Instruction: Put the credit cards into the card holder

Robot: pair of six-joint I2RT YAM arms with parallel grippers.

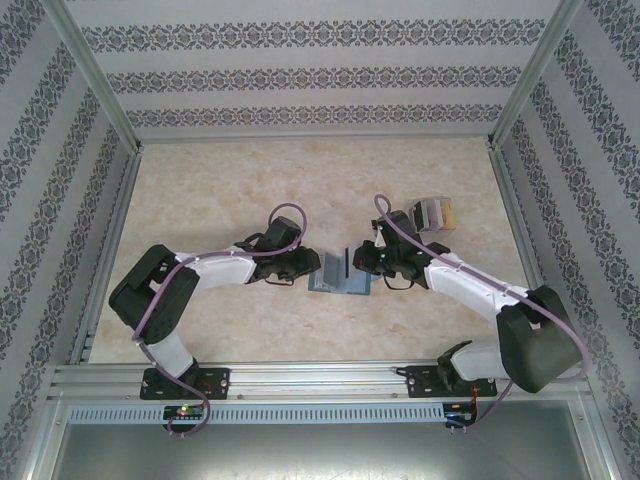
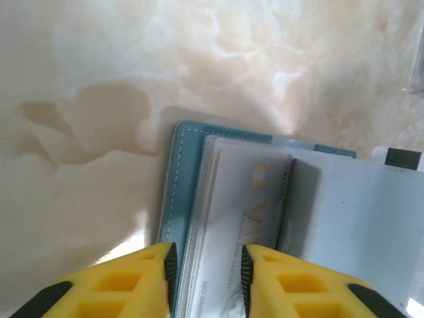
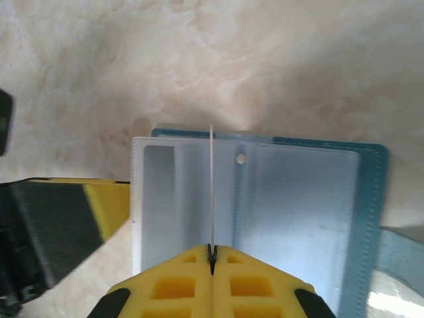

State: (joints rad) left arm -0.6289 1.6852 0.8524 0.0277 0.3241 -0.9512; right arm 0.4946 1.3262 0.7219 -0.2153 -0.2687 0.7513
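The teal card holder (image 1: pixel 338 276) lies open in the middle of the table, its pale lining (image 3: pixel 298 218) facing up. A whitish credit card (image 2: pixel 245 218) sits in its left pocket. My left gripper (image 2: pixel 209 255) is open, its jaws partly apart over that pocket's near edge, gripping nothing. In the top view it (image 1: pixel 303 266) is at the holder's left side. My right gripper (image 3: pixel 212 250) is shut on a thin credit card (image 3: pixel 212 185) seen edge-on, held upright over the lining near the fold. From above, that gripper (image 1: pixel 366 262) is at the holder's right.
More cards, grey and tan (image 1: pixel 437 213), stand at the back right, close behind the right arm. Patterned walls and metal rails (image 1: pixel 110 110) close off the table on three sides. The left gripper's yellow finger (image 3: pixel 106 205) is close beside the holder.
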